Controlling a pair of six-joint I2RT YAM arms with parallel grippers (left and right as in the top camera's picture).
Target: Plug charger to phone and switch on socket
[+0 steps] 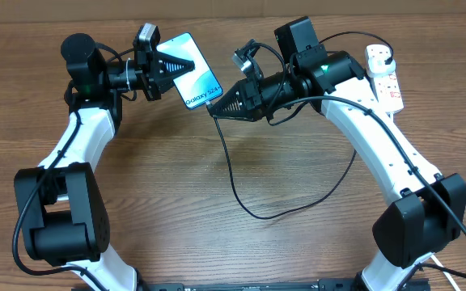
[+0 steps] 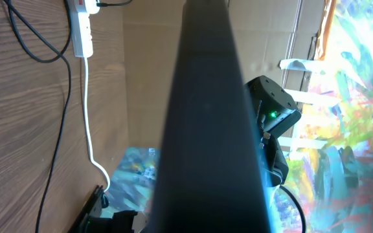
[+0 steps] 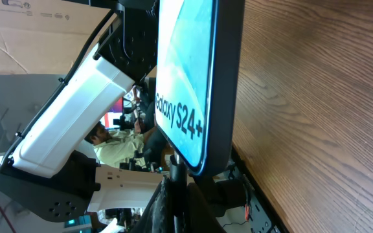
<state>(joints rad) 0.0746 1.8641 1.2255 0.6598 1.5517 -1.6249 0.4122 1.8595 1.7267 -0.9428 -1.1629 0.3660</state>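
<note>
Phone (image 1: 203, 81), clamped in my left end effector (image 1: 188, 63), points Galaxy-end lower right; my right end effector (image 1: 218, 109) pinches charger (image 1: 231, 178) there.

I've got the phone (image 1: 194, 71) in my left end effector (image 1: 189, 65), above the counter (image 1: 168, 186). The charger (image 1: 241, 198) loops forward from the phone's near end; socket (image 1: 385, 77) lies far right.

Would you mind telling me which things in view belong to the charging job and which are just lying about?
Job: Galaxy S24+ phone in the left hand; charger, tip end in the right hand; white power strip.
Not part of it: cardboard box; colourful artwork.
</note>
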